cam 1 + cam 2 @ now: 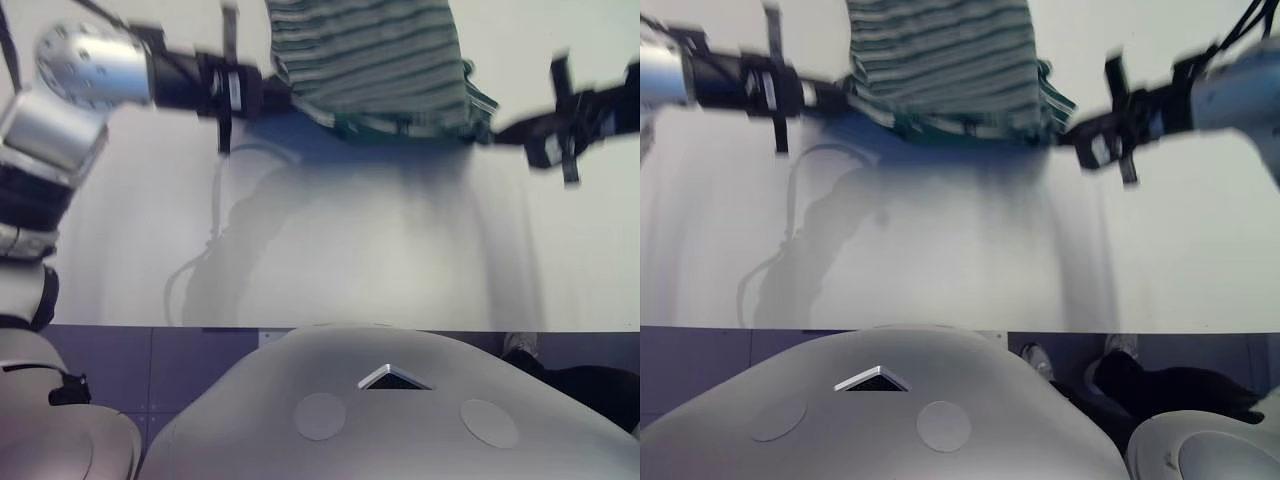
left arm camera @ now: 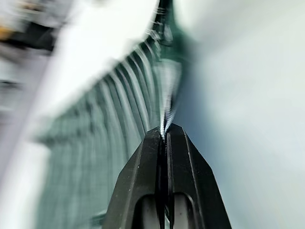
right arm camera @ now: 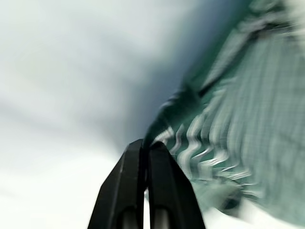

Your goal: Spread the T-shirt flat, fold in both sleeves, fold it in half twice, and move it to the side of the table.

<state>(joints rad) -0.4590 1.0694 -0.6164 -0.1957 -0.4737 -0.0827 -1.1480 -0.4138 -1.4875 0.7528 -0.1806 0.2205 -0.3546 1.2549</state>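
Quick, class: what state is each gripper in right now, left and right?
Left gripper: closed, pinching an edge of the T-shirt.
Right gripper: closed, pinching the T-shirt's other side.

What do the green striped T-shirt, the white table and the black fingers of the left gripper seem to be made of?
Green-and-white striped T-shirt: soft knit cloth, likely cotton; it drapes and wrinkles where pinched. White table: smooth matte board, perhaps laminate; soft shadows, no glare. Black fingers of the left gripper: hard plastic probably, dull sheen.
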